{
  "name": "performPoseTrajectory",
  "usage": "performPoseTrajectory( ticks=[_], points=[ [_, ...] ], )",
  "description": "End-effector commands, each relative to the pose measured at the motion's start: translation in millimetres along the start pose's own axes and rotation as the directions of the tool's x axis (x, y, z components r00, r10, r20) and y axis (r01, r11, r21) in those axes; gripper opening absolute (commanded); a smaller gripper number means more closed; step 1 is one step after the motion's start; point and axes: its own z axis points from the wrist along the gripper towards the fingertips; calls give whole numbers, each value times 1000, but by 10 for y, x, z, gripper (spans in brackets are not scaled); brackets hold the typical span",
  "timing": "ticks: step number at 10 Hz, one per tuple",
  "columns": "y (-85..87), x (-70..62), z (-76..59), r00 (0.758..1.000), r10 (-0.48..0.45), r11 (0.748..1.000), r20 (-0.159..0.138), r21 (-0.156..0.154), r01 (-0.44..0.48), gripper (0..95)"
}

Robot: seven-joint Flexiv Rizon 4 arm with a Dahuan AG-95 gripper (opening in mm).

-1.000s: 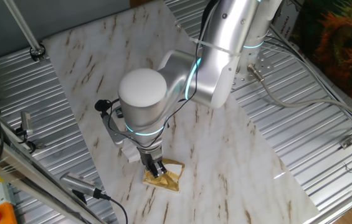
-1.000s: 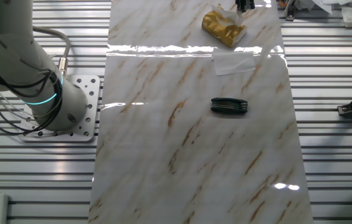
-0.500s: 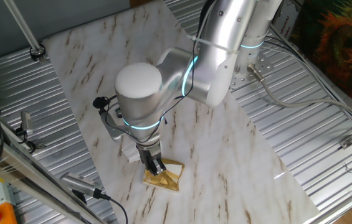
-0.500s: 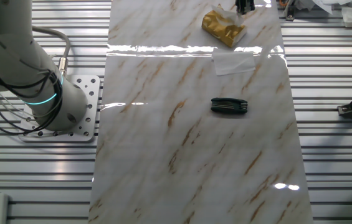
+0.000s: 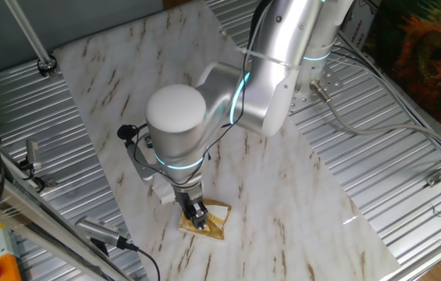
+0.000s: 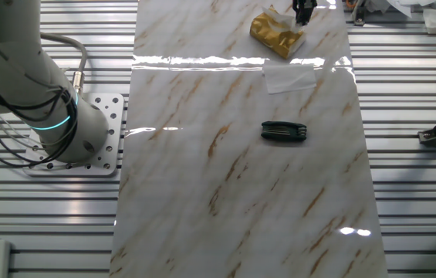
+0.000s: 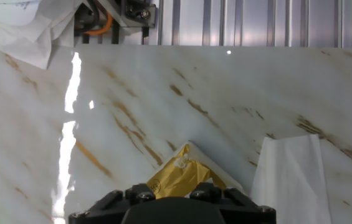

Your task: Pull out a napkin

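**One pair of fingers above the gold packet**

Fingers [image 5: 198, 214] hovering above gold packet [image 5: 207, 220] at worktop [image 5: 282, 195] edge; grip state hidden, cannot tell. White napkin [image 7: 208, 167] peeking from under packet's far corner in hand view. Flat white paper [image 6: 290, 77] just beside packet; black folded tool [image 6: 283, 131] well apart, mid-worktop.

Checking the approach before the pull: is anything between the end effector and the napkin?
Nothing visible. The end effector sits right over the gold foil packet, where a white napkin edge pokes out. The folding tool lies well away.
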Motion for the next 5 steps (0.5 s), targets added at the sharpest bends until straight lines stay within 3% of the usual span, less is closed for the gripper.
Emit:
performPoseTrajectory(
  ticks=[1, 3, 5],
  points=[
    [-11, 1, -7, 999, 32, 999, -1, 13, -32, 950],
    [-11, 1, -7, 998, 67, 997, 2, 33, -67, 950],
    [-11, 1, -7, 998, 59, 998, 4, 34, -59, 950]
  ],
)
